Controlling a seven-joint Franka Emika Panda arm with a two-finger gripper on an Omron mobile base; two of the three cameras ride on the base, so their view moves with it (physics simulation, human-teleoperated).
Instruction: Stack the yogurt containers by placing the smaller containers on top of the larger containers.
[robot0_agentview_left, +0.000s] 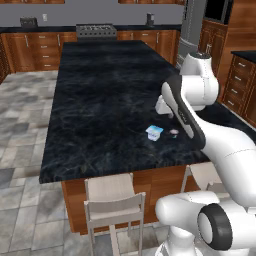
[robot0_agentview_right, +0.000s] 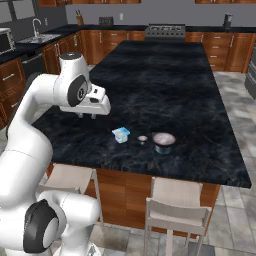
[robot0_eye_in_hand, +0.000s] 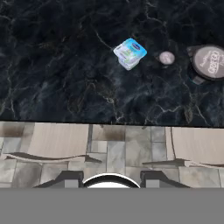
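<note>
Yogurt containers sit in a short row on the black marble island (robot0_agentview_right: 165, 75), near its front edge. The small squarish tub (robot0_eye_in_hand: 130, 53) with the light-blue top lies at about 12 o'clock from the gripper (robot0_eye_in_hand: 109, 178) in the hand view, well apart from it — nothing is between the fingertips. The jaws stand partly spread; how far I cannot tell, since only the tips (robot0_eye_in_hand: 68, 178) show.

At 3 o'clock from the small tub is a tiny round pinkish-topped item (robot0_eye_in_hand: 166, 57), and beyond it, again at 3 o'clock, the larger round tub (robot0_eye_in_hand: 209, 62) with a grey-brown lid. All three are apart, none stacked. All lids are on; contents cannot be seen.

The small tub stands upright, top facing up, its corners turned diagonally to the island edge. No clear long axis shows.

In the right base view the gripper (robot0_agentview_right: 87, 115) hangs over the island's left front corner, with the small tub at roughly 4 o'clock from it.

Two stools (robot0_agentview_right: 175, 212) stand below the island edge.
</note>
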